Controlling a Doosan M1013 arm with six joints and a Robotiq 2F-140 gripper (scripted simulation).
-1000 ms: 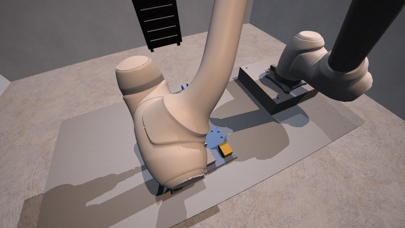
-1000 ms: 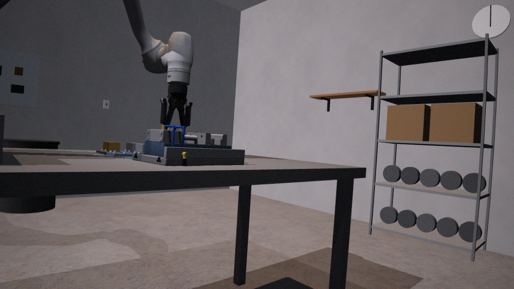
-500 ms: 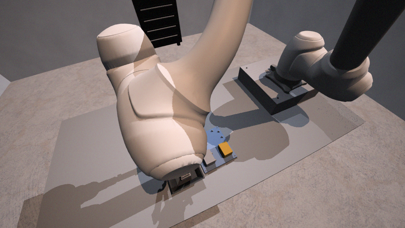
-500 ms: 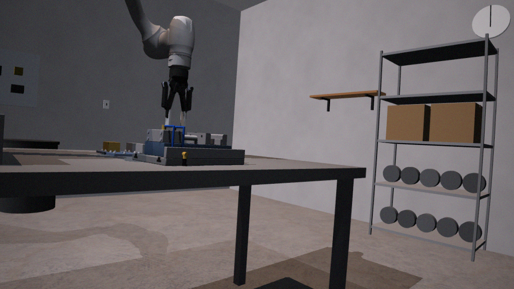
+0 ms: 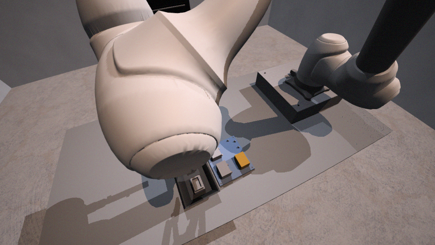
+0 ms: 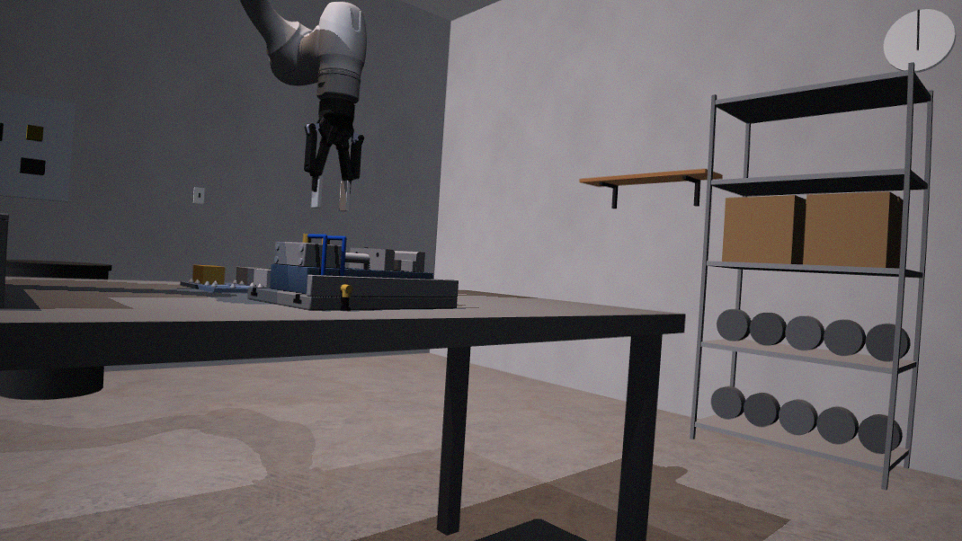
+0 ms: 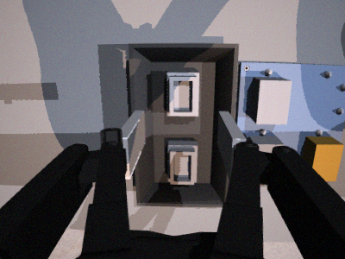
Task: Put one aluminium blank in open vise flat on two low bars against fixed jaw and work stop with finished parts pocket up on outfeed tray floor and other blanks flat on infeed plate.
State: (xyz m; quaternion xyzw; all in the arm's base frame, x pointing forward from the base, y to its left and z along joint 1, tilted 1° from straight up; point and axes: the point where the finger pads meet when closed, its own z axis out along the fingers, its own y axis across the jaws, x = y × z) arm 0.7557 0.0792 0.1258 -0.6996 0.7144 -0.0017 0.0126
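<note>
The desk [image 6: 470, 315] stands on dark legs, its top covered by a pale grey mat [image 5: 100, 152]. On it sits the dark tray [image 5: 182, 191], and right beside that, touching it, the blue plate [image 5: 231, 144]. Further back lies the arm's dark base block [image 5: 273, 91], and the vise [image 6: 377, 288] is near the desk's edge.

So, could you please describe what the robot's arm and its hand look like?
The arm is made of smooth, rounded off-white segments with domed joint caps; one link near the base is dark charcoal. No cables or markings show. The hand is black, with two jointed linkage fingers ending in flat pale grey pads, below a short black wrist collar.
</note>
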